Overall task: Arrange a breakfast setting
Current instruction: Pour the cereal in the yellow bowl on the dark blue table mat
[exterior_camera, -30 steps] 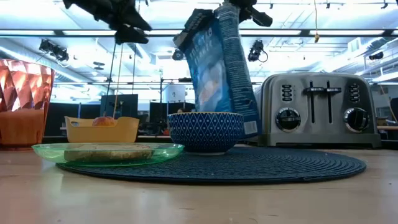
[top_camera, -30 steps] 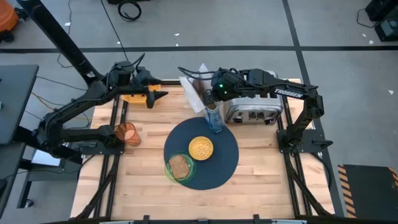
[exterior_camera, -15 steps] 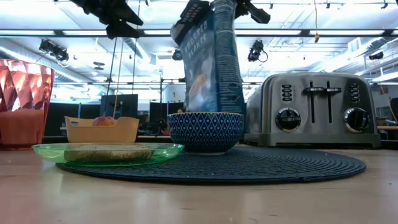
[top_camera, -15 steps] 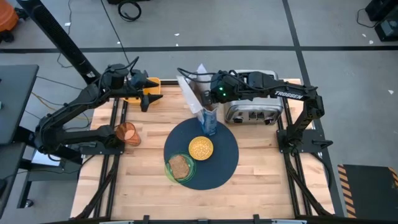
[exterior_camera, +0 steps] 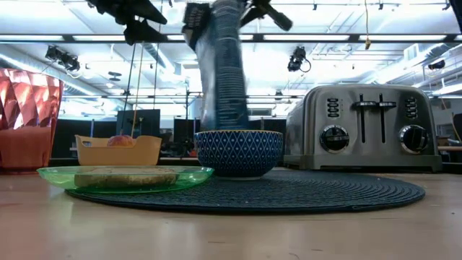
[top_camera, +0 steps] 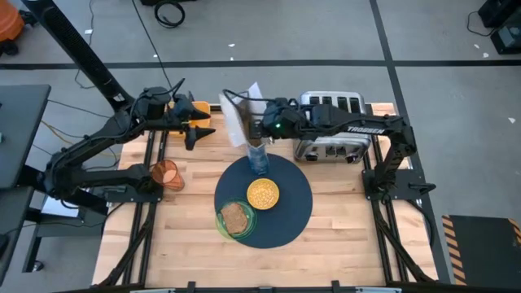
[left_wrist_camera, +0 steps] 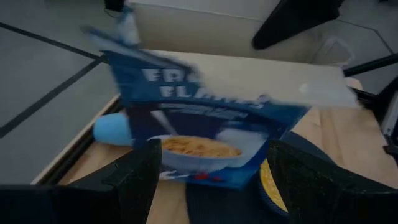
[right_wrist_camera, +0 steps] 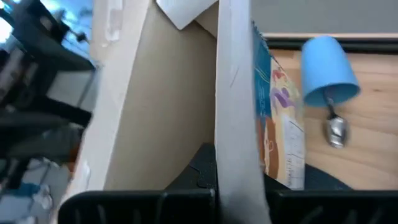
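Right gripper (top_camera: 254, 130) clamped on the cereal box (top_camera: 241, 122), carrying it off above the filled bowl (top_camera: 263, 194) on the mat (top_camera: 297, 207) — left gripper (top_camera: 194, 130) open, waiting beside it — release probably next

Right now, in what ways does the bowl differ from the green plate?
The bowl is deep, with a blue patterned wall; the green plate is shallow and see-through. The bowl holds yellow cereal; the green plate carries toast. The bowl stands near the middle of the mat; the green plate sits at its rim. Both are round, and both rest on the mat, side by side.
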`<action>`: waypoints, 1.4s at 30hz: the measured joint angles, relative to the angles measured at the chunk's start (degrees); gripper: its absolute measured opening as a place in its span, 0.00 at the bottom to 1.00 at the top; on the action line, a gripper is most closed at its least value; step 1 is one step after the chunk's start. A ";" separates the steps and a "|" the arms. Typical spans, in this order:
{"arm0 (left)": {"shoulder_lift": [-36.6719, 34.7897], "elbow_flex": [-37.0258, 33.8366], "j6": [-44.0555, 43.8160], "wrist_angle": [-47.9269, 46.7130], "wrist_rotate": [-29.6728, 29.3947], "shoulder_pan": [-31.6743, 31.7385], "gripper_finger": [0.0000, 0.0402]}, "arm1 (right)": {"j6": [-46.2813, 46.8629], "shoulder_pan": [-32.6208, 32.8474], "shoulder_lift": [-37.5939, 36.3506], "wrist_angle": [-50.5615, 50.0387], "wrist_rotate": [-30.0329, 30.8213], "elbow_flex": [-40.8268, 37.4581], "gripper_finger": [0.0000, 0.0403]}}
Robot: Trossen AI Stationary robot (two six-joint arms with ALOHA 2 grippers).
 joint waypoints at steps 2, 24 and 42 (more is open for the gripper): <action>0.00 0.00 -0.50 0.00 -0.28 -1.13 0.73 | 1.02 0.48 1.10 2.19 2.12 0.00 0.00; -7.75 -0.04 -5.80 -15.28 -5.72 -6.24 0.73 | 1.08 0.42 8.31 14.36 5.91 0.02 0.17; -10.41 -0.07 -19.48 -11.10 -12.58 -19.42 0.73 | -9.46 -1.67 4.58 18.76 2.04 0.02 0.46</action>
